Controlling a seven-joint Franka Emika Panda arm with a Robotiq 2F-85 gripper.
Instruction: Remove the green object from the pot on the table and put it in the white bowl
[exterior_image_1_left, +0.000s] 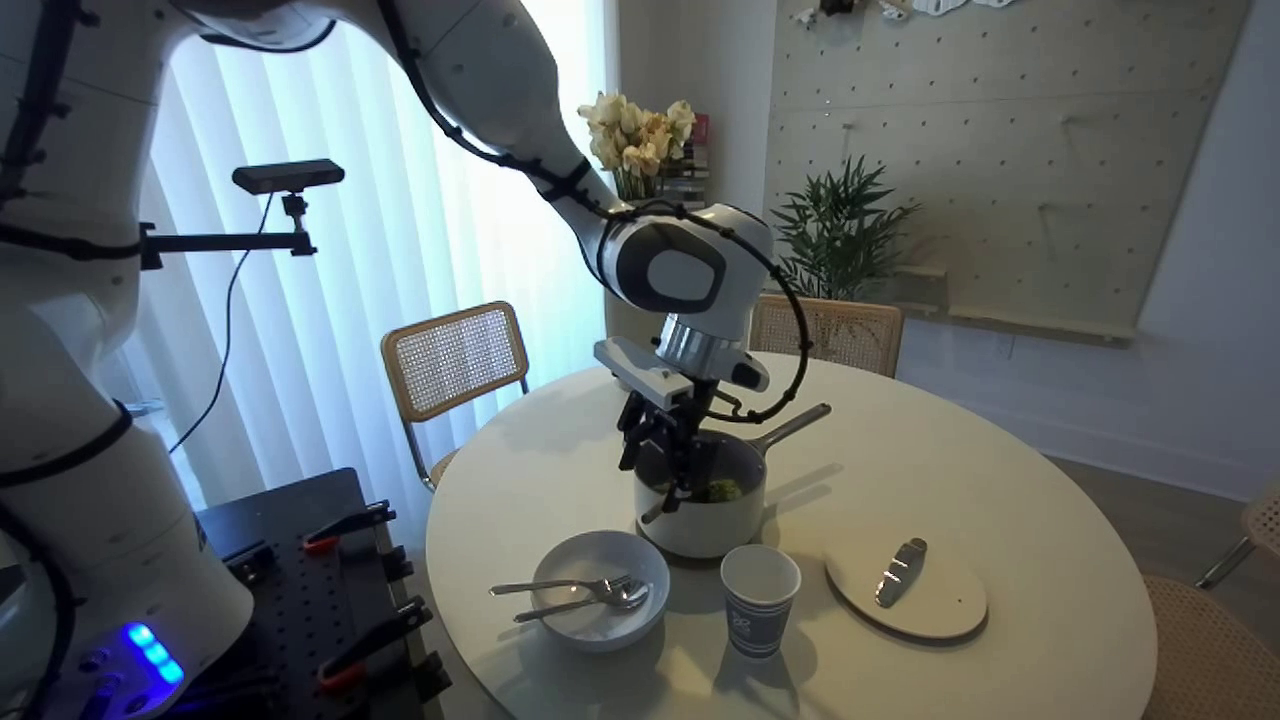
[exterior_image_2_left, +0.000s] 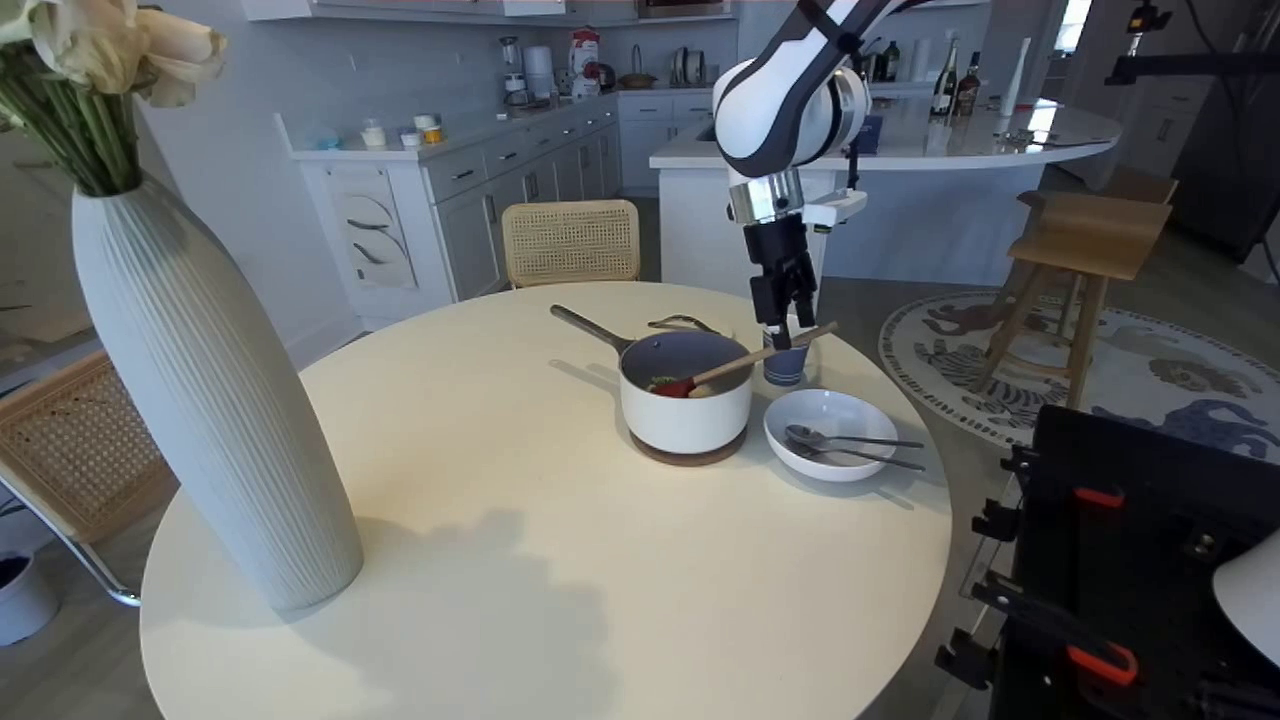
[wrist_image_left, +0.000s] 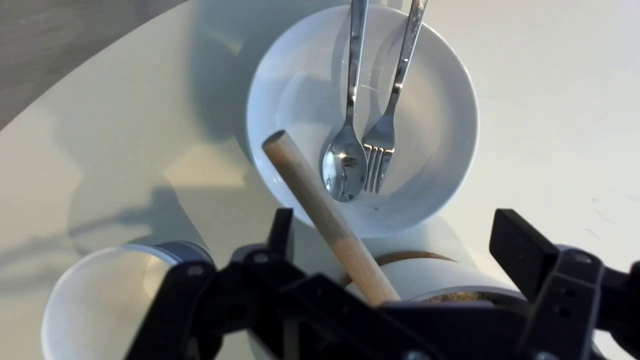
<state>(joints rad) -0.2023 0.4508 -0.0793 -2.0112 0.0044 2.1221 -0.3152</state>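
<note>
Plainly, we judged the task barely begun: the green lump (exterior_image_1_left: 722, 490) sat in the pot (exterior_image_1_left: 708, 530) on the desk (exterior_image_1_left: 1060, 580), and the white bowl (wrist_image_left: 435, 120) held a spoon (wrist_image_left: 344, 172) and fork (wrist_image_left: 383, 131) but nothing green. We saw the end effector (wrist_image_left: 400, 237) with its fingers spread apart, gripping nothing, a wooden handle (wrist_image_left: 326, 220) showing between them, so grasping, lifting and transferring apparently all remained.

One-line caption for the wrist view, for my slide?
Gripper open, wooden handle showing in its gap; spoon and fork rest in the white bowl, near pot and cup.
</note>
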